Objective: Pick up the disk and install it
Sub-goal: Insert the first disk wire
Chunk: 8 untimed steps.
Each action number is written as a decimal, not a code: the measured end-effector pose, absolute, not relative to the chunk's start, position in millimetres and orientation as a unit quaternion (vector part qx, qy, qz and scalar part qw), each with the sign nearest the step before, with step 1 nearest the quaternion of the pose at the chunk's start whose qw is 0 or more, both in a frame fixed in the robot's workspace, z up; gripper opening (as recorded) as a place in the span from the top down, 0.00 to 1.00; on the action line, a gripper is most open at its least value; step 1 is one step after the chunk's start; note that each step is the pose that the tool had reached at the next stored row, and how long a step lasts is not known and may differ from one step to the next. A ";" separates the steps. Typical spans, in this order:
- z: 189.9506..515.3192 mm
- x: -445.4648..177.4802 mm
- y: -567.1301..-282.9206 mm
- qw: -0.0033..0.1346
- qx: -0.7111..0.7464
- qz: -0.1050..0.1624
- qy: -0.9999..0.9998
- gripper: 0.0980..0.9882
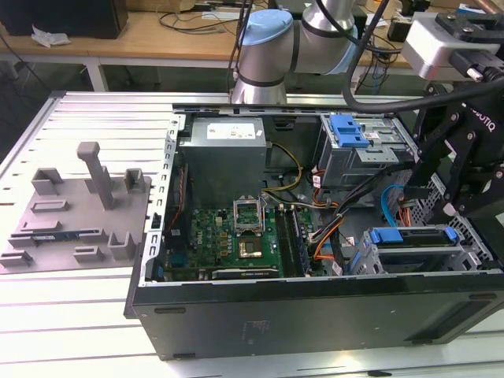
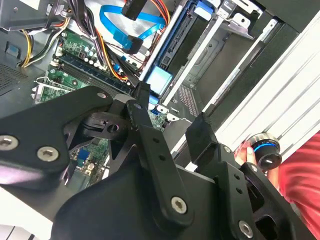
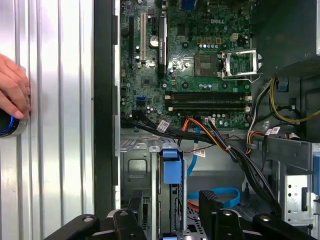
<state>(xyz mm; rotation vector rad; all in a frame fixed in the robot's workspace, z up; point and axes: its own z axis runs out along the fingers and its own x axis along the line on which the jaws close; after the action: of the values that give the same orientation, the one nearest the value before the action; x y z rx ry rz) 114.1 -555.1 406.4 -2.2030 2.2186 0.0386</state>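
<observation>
The disk (image 1: 411, 246), silver with a blue carrier bracket, sits in the lower drive cage at the front corner of the open computer case, on the exterior view's right. My gripper (image 1: 438, 201) hangs just above it, open, with nothing between its fingers. In the first wrist view the two black fingers (image 3: 212, 206) stand either side of the disk's blue bracket (image 3: 172, 167), apart from it. In the second wrist view the gripper (image 2: 172, 120) is spread, and the disk's blue tab (image 2: 160, 80) lies beyond the fingertips.
A grey drive cage with a fixed blue latch (image 1: 350, 130) stands behind the disk. Cables (image 1: 339, 228) run between the motherboard (image 1: 236, 236) and the cages. A grey fixture block (image 1: 71, 213) lies outside the case. A hand (image 3: 12, 92) rests on a lit round knob (image 2: 265, 150) on the ribbed table.
</observation>
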 end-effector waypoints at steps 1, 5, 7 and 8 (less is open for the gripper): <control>406.3 114.1 -555.1 0.007 -0.705 0.012 0.710 0.48; 406.3 114.1 -555.1 0.007 -0.705 0.012 0.710 0.48; 406.4 114.1 -555.1 0.007 -0.705 0.012 0.710 0.48; 406.4 114.1 -555.1 0.007 -0.705 0.012 0.710 0.48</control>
<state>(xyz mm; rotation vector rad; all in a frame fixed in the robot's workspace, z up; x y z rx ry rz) 114.1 -555.1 406.4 -2.2031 2.2187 0.0384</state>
